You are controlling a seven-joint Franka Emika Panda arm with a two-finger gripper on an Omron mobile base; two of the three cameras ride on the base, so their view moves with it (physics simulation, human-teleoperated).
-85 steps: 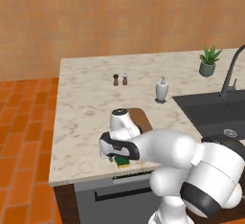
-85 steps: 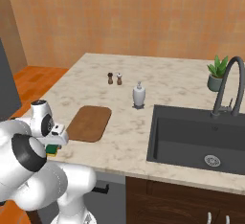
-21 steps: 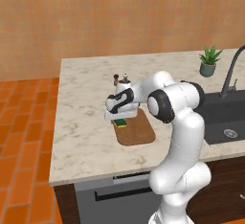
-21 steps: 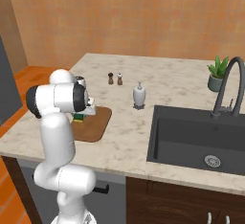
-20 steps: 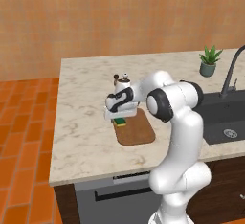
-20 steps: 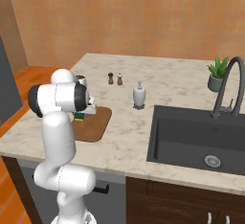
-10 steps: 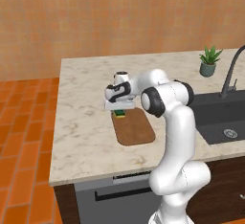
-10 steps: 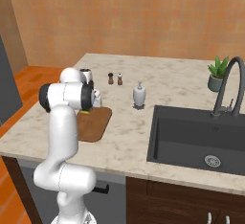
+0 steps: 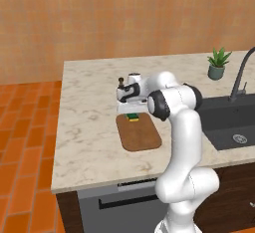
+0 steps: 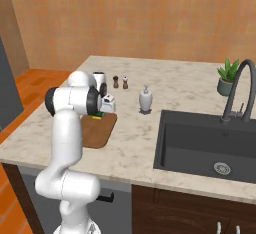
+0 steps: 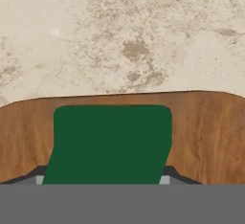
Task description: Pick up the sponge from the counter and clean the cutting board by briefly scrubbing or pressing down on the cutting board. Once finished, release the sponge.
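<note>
Left base view: the pincer (image 9: 130, 111) hangs just over the far end of the cutting board (image 9: 139, 133), with the sponge (image 9: 132, 117) lying on the board right beneath it; can't tell from here if the fingers touch it. Right base view: the arm hides only the far end of the board, and a soap bottle (image 10: 145, 99) and 2 shakers (image 10: 120, 82) stand on the table (image 10: 175, 85). Hand view: the sponge's green top sits between 2 fingertips (image 11: 169, 174) spread at its sides, so whether it's grasped or let go I can't tell.

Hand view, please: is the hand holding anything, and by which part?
It looks to hold the sponge by its two long sides, low on the board.
</note>
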